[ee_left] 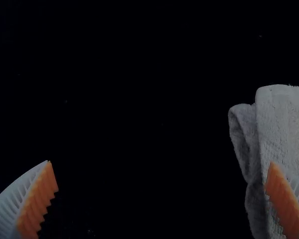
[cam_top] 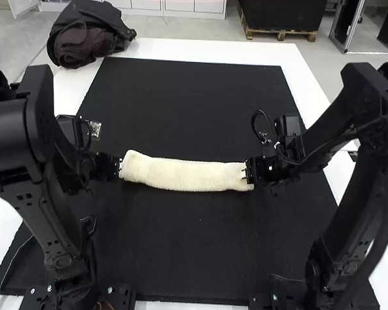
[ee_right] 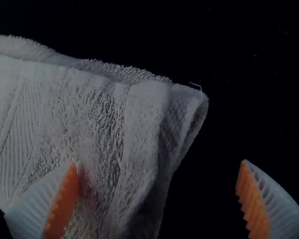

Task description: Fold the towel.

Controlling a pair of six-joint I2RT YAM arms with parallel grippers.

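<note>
Towel (cam_top: 184,175) on mat (cam_top: 197,258) on table (cam_top: 210,50)

Black mat (cam_top: 194,103) on white table (cam_top: 200,50); dark bundle (cam_top: 84,35) (jacket, perhaps) at far left corner.

A robotics lab is suggested by a white tabletop (cam_top: 200,50) under a black mat (cam_top: 194,245), with a left arm (cam_top: 55,223) and right arm (cam_top: 368,97) stationed at the mat's near side.

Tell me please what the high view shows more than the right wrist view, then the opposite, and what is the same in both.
High view: the dark bundle on the white table, both arms, and the left gripper at one end of the towel.
Right wrist view: orange pads and a loose thread near the towel's corner.
Both: towel, right gripper, black mat.
</note>
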